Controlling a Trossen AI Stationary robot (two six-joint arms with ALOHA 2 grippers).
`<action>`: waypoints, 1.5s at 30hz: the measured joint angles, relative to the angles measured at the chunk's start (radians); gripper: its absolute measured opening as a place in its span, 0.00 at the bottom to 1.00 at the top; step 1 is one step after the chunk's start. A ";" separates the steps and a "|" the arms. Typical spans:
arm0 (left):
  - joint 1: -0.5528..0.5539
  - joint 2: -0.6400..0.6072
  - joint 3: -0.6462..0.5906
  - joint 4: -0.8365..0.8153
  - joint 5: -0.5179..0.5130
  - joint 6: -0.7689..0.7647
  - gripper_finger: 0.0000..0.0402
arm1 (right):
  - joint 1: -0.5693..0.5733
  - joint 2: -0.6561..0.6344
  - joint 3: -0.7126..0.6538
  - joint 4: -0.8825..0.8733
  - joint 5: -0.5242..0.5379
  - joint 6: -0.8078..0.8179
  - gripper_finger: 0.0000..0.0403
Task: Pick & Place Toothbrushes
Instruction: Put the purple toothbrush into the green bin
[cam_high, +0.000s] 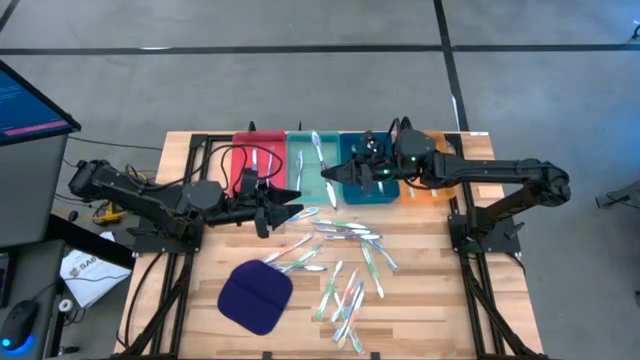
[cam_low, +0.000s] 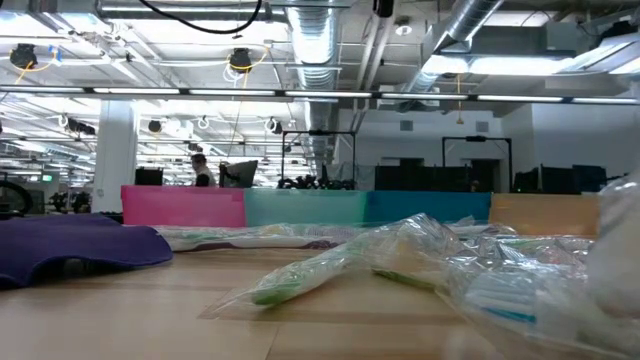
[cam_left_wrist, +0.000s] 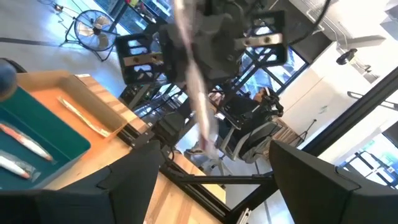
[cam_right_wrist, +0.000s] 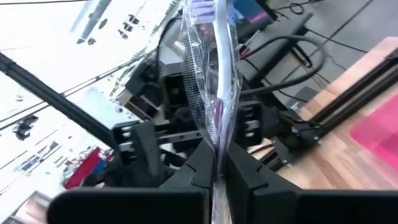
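Observation:
Several wrapped toothbrushes lie loose on the wooden table, close up in the low view. My right gripper reaches in from the right, above the teal tray, and is shut on one clear-wrapped toothbrush with a purple accent. My left gripper hovers open just left of it, facing it; its dark fingers frame the blurred toothbrush. A few toothbrushes lie in the blue tray and two in the orange tray. My right gripper pinches the wrapped toothbrush's handle between its two fingers. The fingers come level from the table's right and lie across the brush. The brush is lifted clear, its long part sticking out beyond the fingers over the teal tray.
Red, teal, blue and orange trays stand in a row at the table's far edge. A dark blue cloth pad lies near the front left. A monitor stands left of the table.

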 joint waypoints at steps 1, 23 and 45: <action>0.005 0.000 0.000 0.000 0.001 0.000 0.74 | 0.003 0.000 0.000 0.009 0.000 0.002 0.02; 0.202 0.017 0.000 0.113 0.299 -0.053 0.74 | 0.063 0.068 0.000 0.172 0.154 0.034 0.03; 0.208 0.021 -0.001 0.103 0.298 -0.051 0.74 | 0.072 0.085 0.000 0.214 0.277 0.060 0.03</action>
